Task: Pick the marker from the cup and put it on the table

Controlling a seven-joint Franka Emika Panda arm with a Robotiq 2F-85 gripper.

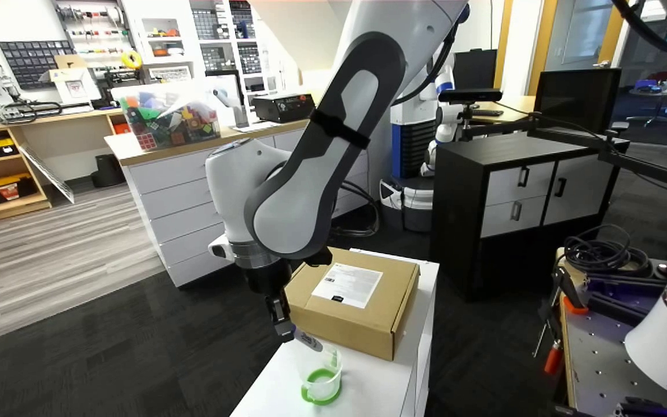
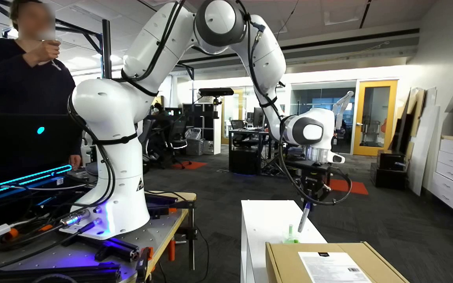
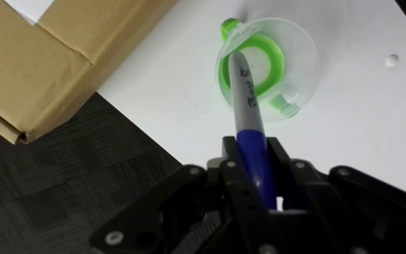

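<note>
the gripper (image 3: 250,143) is standing narrow at the bottom centre of the wrist view, holding the marker (image 3: 245,95) by its blue end. the marker's pale barrel is pointing up the frame, its tip overlapping the cup (image 3: 278,67) at the upper centre-right; in both exterior views it is slanting downward with its tip near the cup — the pictures are leaving unclear whether it is touching the rim.

the task is probably sitting between lifting out and laying down: the grasp is looking settled, and the placing is waiting. the next move is likely calling for enough height to be sure of missing the rim, then a sideways shift towards a bare stretch of the table (image 3: 347,141), right of centre in the wrist view, and a low, flat release.

as for writing, dark lettering is running along the marker's barrel, but it is blurring too much to read surely. the cardboard box (image 1: 352,315), lower centre in an exterior view, is bearing a white label (image 1: 348,285) with small print and what is looking like a barcode — none of it legible. a black laptop (image 2: 22,153) at the left edge of an exterior view is showing a glowing cyan emblem (image 2: 40,130), with no name readable.
</note>
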